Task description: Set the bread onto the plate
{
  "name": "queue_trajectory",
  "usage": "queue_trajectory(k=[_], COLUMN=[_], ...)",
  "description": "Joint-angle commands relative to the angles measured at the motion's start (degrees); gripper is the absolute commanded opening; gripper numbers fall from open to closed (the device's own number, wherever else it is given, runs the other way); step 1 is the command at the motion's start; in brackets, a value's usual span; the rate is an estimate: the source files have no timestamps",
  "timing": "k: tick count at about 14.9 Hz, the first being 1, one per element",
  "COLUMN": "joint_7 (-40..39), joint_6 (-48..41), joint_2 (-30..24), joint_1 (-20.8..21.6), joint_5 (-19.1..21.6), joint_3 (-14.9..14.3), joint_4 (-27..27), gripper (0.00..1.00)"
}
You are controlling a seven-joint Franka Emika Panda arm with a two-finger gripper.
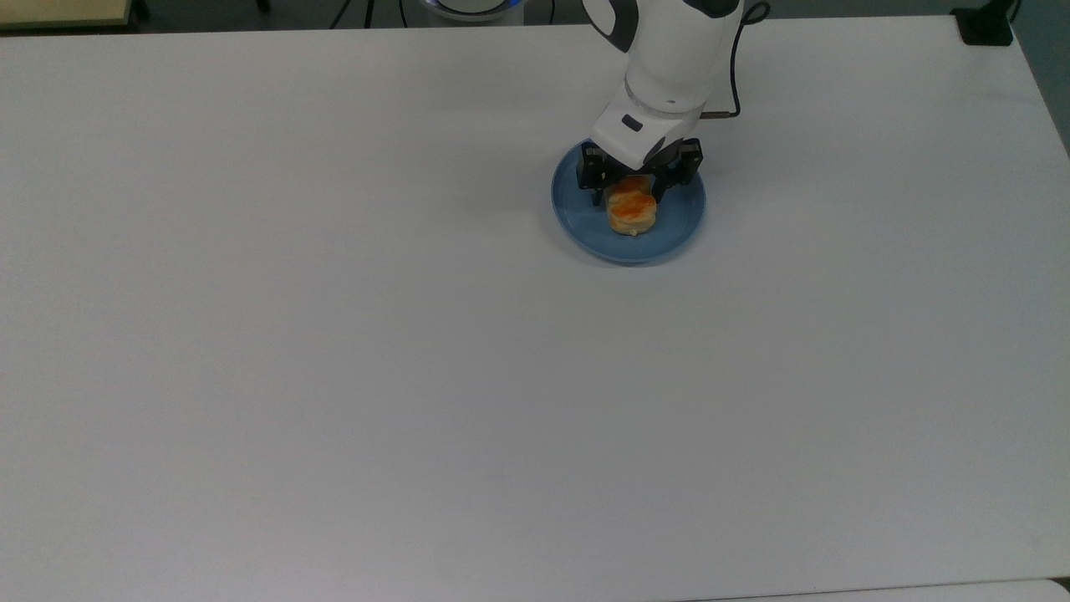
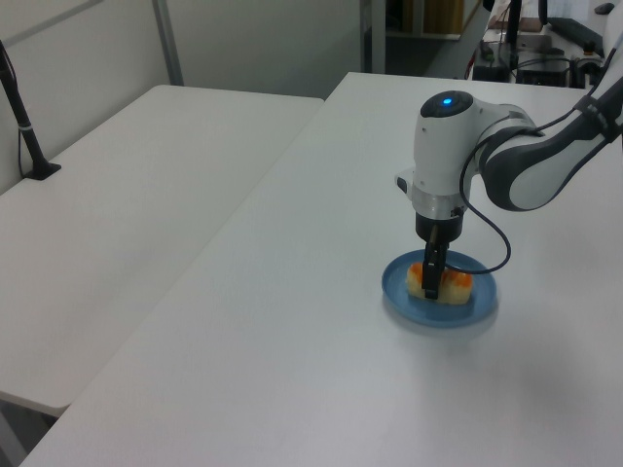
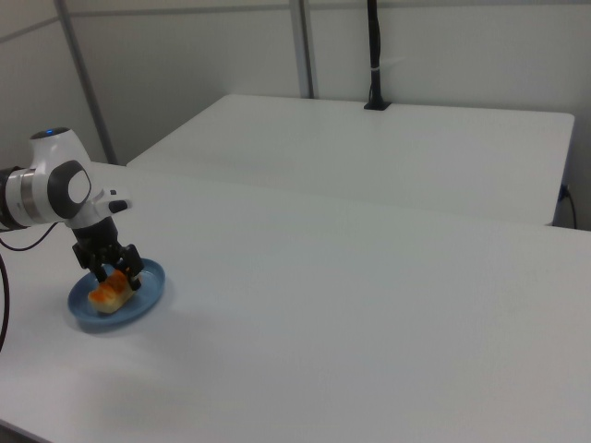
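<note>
Just unlabelled bread [image 1: 632, 213] on the plate [image 1: 669, 234], gripper [image 1: 634, 186] astride it.

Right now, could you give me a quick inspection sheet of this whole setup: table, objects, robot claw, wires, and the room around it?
Surface: white table, bare apart from the job's things.
Job's things: blue plate near the top view's far edge; bread lying on the plate.
Clutter: nothing seen.
Gripper: gripper low over the plate, fingers either side of the bread; they are opening, not gripping.
Cables: black cable looping from the arm's wrist.
Surroundings: second white table alongside; black post at its far edge; grey partition walls.
</note>
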Motion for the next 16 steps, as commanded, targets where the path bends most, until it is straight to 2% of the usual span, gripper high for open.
queue_trajectory(k=[1, 4, 7, 14, 16], joint_7=[1.2, 1.0, 0.1, -8.5, -14.8], joint_6=[-10.1, -21.9, -27.9, -31.0, -33.6], joint_2=[-1.4, -2.6, -4.0, -13.0, -14.7], joint_1=[-0.1, -0.9, -3.6, -11.9, -14.4], joint_5=[-1.3, -1.3, -1.3, -0.8, -0.4], joint_3=[-0.4, -1.0, -1.2, -1.5, -1.5], joint_4=[5.8, 13.6, 19.0, 19.9, 20.5], gripper=[1.0, 1.0, 1.0, 1.0, 1.0])
